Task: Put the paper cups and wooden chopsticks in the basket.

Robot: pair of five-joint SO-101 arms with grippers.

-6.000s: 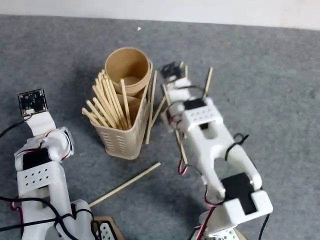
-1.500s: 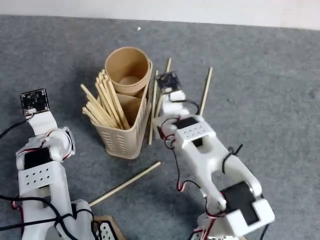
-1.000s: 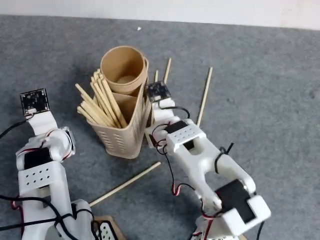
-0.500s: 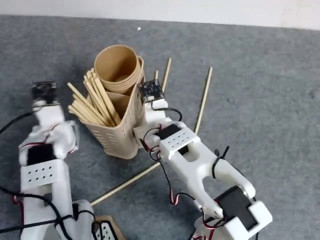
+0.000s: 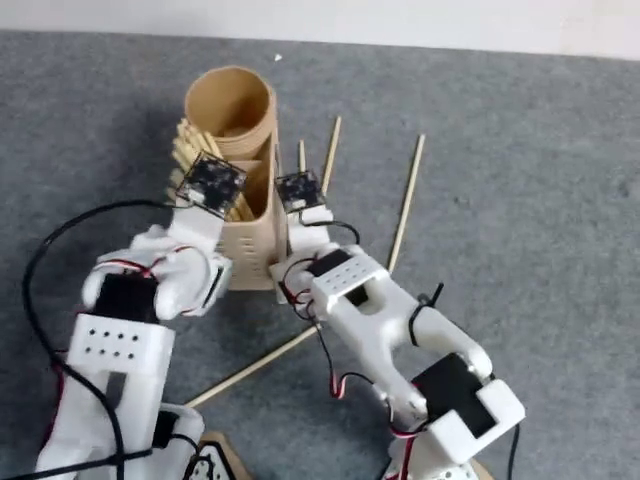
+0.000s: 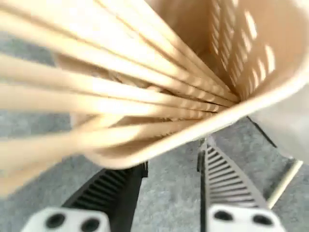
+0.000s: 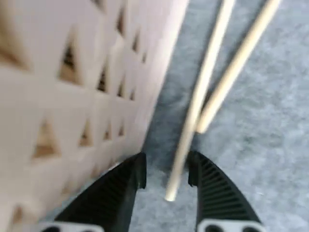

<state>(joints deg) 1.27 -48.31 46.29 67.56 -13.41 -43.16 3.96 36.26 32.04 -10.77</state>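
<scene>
basket (image 5: pixel 250 250) at upper centre-left of the high view on grey tabletop (image 5: pixel 520 180), paper cups (image 5: pixel 228 100) and bundled wooden chopsticks (image 6: pixel 125 92) inside, loose chopsticks (image 5: pixel 405 205) to its right, left tool (image 6: pixel 171 188) released beside basket rim, right tool (image 7: pixel 166 166) released, chopstick end between its fingers

White plastic left arm (image 5: pixel 118 340) and right arm (image 5: pixel 372 312), black servos (image 5: pixel 455 385), ribbed black fingers (image 7: pixel 116 193), red-and-black cables (image 5: pixel 328 360).

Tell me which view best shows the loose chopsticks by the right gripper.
The right wrist view: both chopsticks lie beside the basket, one end between the open fingers. The high view shows their far ends past the arm. The left wrist view faces the basket.
</scene>
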